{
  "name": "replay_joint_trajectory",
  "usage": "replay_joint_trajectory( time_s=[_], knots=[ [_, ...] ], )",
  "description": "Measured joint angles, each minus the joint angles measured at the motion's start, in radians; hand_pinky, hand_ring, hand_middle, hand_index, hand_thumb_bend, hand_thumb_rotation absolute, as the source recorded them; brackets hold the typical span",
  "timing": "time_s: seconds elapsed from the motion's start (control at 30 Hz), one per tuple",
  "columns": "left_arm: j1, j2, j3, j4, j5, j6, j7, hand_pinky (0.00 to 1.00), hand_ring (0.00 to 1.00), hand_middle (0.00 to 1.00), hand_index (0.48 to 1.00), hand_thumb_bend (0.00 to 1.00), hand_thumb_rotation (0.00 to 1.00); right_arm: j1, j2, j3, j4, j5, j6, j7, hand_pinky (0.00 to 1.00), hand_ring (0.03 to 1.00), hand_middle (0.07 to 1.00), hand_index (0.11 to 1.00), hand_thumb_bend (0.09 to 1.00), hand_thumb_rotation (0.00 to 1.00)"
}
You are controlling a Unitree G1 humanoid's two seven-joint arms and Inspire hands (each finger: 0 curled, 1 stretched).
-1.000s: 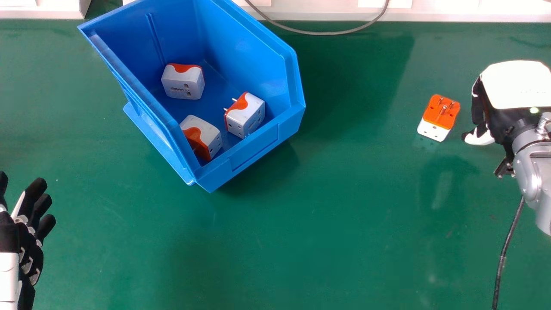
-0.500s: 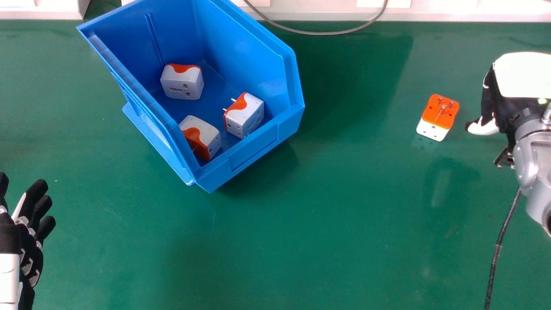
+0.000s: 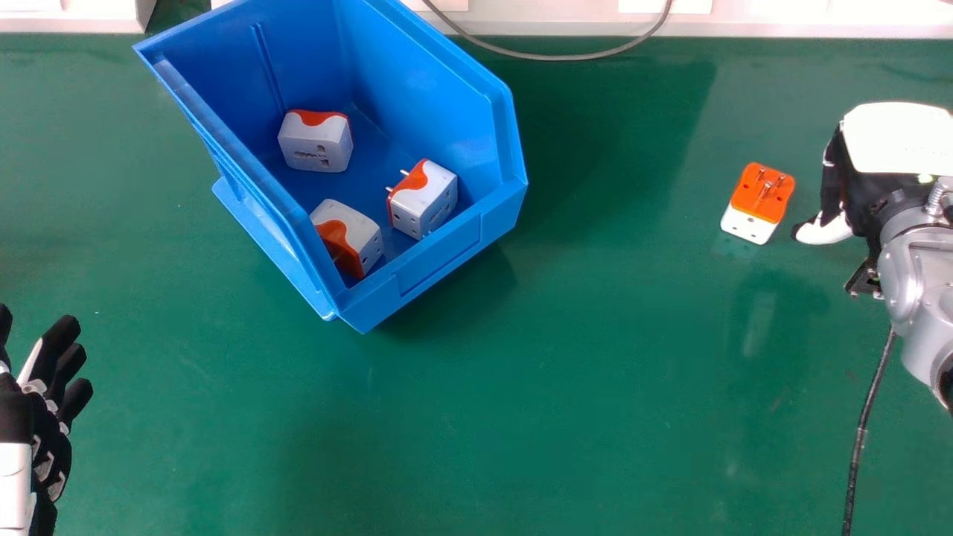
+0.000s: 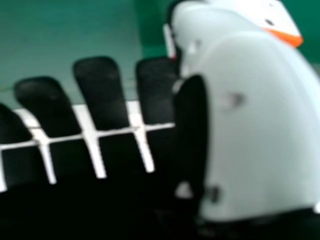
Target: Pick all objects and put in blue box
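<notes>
The plug (image 3: 759, 203) lies pins up on the surface (image 3: 595, 387), just beside the right hand (image 3: 893, 145), whose fingers are mostly curled and empty, and must probably open before they can close round its sides. Farther out, the box (image 3: 439, 260) stands open side up, its walls penning in three other plugs (image 3: 316, 141) (image 3: 423, 199) (image 3: 348, 238); the left hand (image 3: 48, 439), fingers extended, rests well apart, likely leaving the work to the right.

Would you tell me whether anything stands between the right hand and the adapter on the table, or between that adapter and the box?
Nothing visible stands between the right hand and the plug adapter, nor between that adapter and the blue box; the box's wall would likely need clearing.
</notes>
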Motion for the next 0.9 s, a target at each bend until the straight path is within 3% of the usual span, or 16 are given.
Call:
replay_joint_trajectory(
  time_s=[0.43, 0.53, 0.9],
  knots=[
    [0.0, -0.002, 0.0, -0.002, 0.0, 0.002, 0.003, 0.97, 0.97, 0.97, 1.0, 0.9, 1.0, -0.017, 0.0, 0.027, 0.015, -0.009, -0.009, 0.036, 1.0, 1.0, 1.0, 1.0, 0.946, 0.79],
    [-0.007, -0.002, 0.0, 0.006, 0.0, 0.001, 0.002, 0.97, 0.97, 0.96, 1.0, 0.9, 1.0, -0.023, 0.003, 0.03, 0.015, -0.009, 0.002, 0.035, 1.0, 1.0, 1.0, 1.0, 0.947, 0.78],
    [-0.008, -0.002, 0.0, 0.011, 0.0, 0.001, 0.001, 0.96, 0.97, 0.96, 1.0, 0.9, 1.0, -0.025, 0.006, 0.049, 0.021, -0.016, 0.005, 0.035, 1.0, 1.0, 1.0, 1.0, 0.939, 0.77]
  ],
)
